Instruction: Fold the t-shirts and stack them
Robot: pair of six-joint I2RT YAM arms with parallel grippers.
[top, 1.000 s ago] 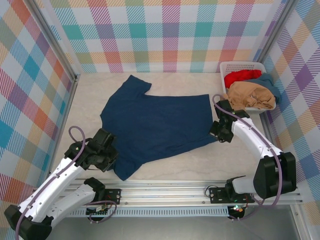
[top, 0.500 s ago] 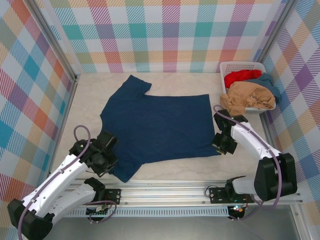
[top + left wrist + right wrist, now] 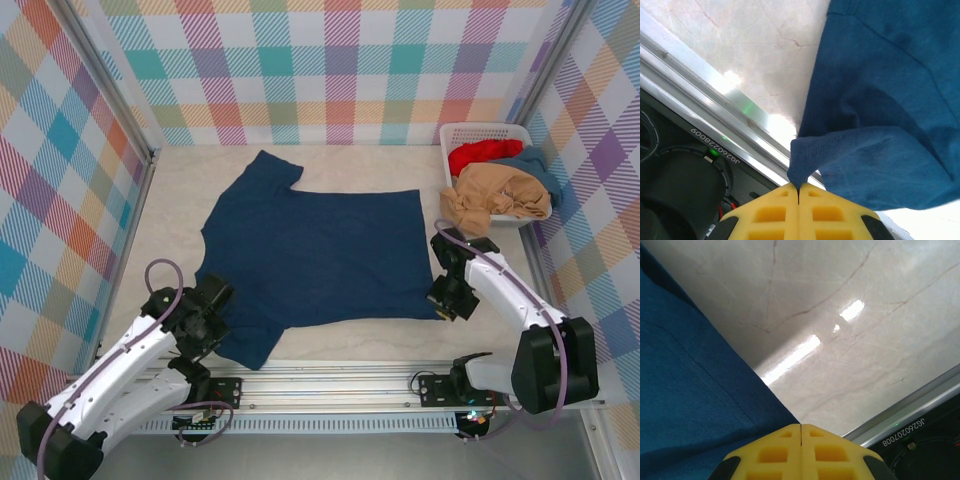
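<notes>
Navy t-shirt [image 3: 315, 255]: spread flat across the middle of the table [image 3: 170, 200]
Left gripper [image 3: 798, 187]: jaws closed tight on a raised fold of the navy t-shirt at its near-left sleeve (the cloth peaks up into the yellow fingertips)
Right gripper [image 3: 801, 427]: jaws closed, pinching the near-right hem corner
Basket [image 3: 452, 135]: white, far right corner
Tan t-shirt [image 3: 500, 195]: heaped in basket, spilling over its near rim
Red t-shirt [image 3: 480, 153]: in basket, behind the tan
Teal-blue t-shirt [image 3: 540, 168]: in basket, right side
</notes>
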